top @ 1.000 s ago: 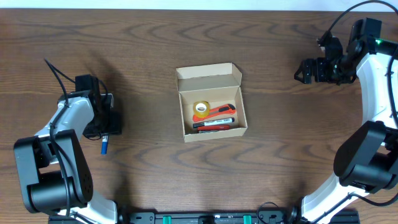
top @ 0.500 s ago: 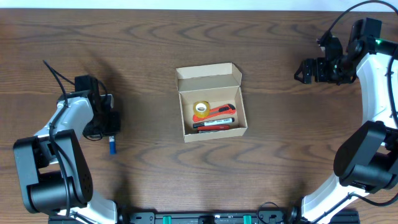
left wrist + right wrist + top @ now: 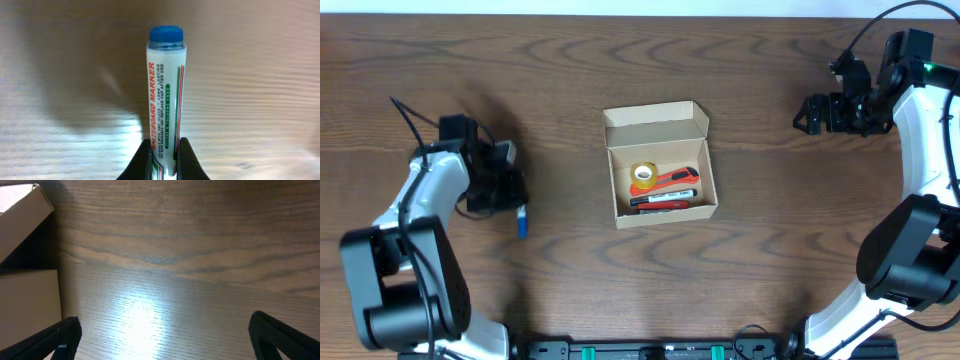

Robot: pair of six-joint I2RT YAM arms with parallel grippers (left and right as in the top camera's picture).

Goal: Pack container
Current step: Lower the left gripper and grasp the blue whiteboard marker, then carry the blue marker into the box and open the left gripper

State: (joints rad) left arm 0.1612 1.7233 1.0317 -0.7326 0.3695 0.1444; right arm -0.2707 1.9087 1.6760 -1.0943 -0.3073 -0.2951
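Note:
The container (image 3: 660,165), a tan cardboard box with its flap lid standing open at the far side, sits mid-table. Inside lie a yellow tape roll (image 3: 643,174), an orange cutter (image 3: 672,180) and a pen (image 3: 665,201). Left of the box, my left gripper (image 3: 516,205) is shut on a white whiteboard marker with a blue cap (image 3: 521,224). In the left wrist view the marker (image 3: 165,90) sticks out from between the black fingers (image 3: 144,161), above the wood. My right gripper (image 3: 804,113) stands open at the far right; its wrist view shows wide-apart fingertips (image 3: 67,332) and the container's side (image 3: 27,300).
Dark wood table (image 3: 780,230) all around. Cables run from both arms, at the left (image 3: 408,118) and at the top right (image 3: 865,35).
My left gripper closed on the marker and carried it right, toward the container. The right arm has not moved.

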